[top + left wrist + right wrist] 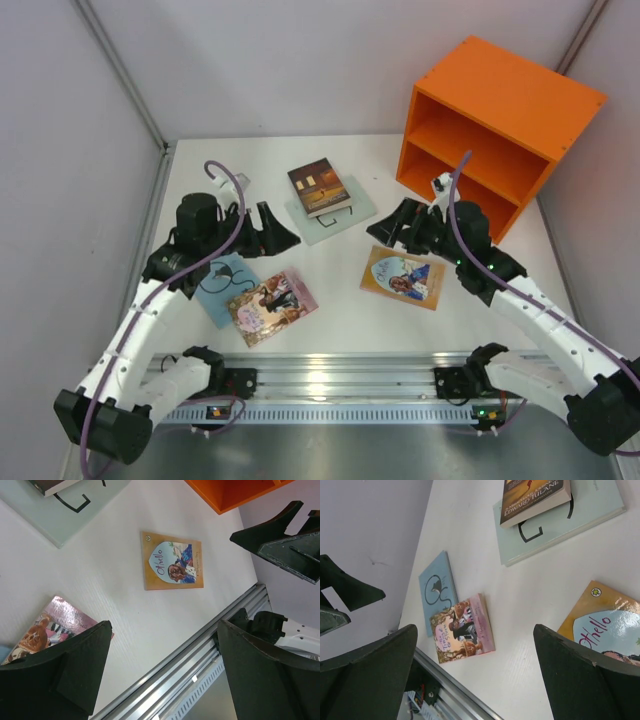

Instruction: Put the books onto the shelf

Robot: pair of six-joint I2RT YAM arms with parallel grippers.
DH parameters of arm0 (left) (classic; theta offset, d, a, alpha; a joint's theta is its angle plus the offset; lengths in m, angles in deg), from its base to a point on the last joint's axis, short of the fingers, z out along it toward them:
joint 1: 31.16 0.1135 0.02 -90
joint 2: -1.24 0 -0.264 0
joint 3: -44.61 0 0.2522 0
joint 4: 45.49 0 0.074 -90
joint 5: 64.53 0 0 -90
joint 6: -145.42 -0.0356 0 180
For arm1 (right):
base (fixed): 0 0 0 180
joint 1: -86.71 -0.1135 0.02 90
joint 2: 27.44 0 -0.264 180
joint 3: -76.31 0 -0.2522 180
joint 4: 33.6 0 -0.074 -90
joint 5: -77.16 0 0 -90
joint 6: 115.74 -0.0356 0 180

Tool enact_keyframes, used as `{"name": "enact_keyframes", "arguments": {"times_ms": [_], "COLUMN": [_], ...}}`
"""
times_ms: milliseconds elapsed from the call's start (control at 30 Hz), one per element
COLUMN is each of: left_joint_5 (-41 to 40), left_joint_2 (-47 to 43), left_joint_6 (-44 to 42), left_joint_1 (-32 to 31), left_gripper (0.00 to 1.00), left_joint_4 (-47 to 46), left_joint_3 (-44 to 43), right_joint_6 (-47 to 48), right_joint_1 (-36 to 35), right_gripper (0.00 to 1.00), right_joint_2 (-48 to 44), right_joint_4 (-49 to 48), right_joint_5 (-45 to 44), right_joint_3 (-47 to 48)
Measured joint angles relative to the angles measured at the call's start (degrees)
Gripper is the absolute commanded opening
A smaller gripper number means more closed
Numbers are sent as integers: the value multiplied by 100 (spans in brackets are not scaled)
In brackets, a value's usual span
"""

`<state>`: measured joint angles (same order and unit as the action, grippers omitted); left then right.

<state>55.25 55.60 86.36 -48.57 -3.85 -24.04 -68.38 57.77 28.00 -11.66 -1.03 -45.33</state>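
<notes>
The orange shelf [500, 120] stands at the back right, its two compartments holding nothing. A dark brown book [320, 187] lies on a pale green book [340, 220] at the table's middle back. An orange-edged book [403, 277] lies flat right of centre. Near the front left, a pink book [272, 306] overlaps a light blue book [218, 290]. My left gripper [275, 230] hovers open beside the green book, above the table. My right gripper [388, 225] hovers open in front of the shelf. Neither holds anything. The right wrist view shows the pink book [462, 629] below its open fingers [375, 670].
An aluminium rail [330, 385] runs along the near edge with both arm bases on it. White walls close in the left and right sides. A purple cable [225, 180] loops over the left arm. The two grippers face each other across the middle of the table.
</notes>
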Motion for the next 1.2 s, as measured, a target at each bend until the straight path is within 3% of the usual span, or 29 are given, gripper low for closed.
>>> {"name": "enact_keyframes", "arguments": {"times_ms": [400,467,567,667,1200], "left_joint_5": [-870,-984,-1010,-975,-785], "left_joint_2": [-48,-50,-74,-155,-295], "left_joint_6": [-219,-299,-367,-367,-302], "left_joint_1": [85,188,267,269,271], "left_gripper": [92,92,92,91,91], "left_joint_4": [697,901,1038,1082,1123], "left_joint_3": [-424,-551,-702,-704,-411], "right_joint_6": [-107,-203,-492,-887,-2719], "right_joint_1": [0,0,0,-2,-299], "right_gripper": [100,99,88,83,75], "right_joint_2": [667,1075,1851,2667,5313], "right_joint_4": [-179,-455,-1095,-1862,-4597], "right_joint_5": [-297,-369,-433,-468,-1165], "right_joint_3": [291,431,566,584,914]}}
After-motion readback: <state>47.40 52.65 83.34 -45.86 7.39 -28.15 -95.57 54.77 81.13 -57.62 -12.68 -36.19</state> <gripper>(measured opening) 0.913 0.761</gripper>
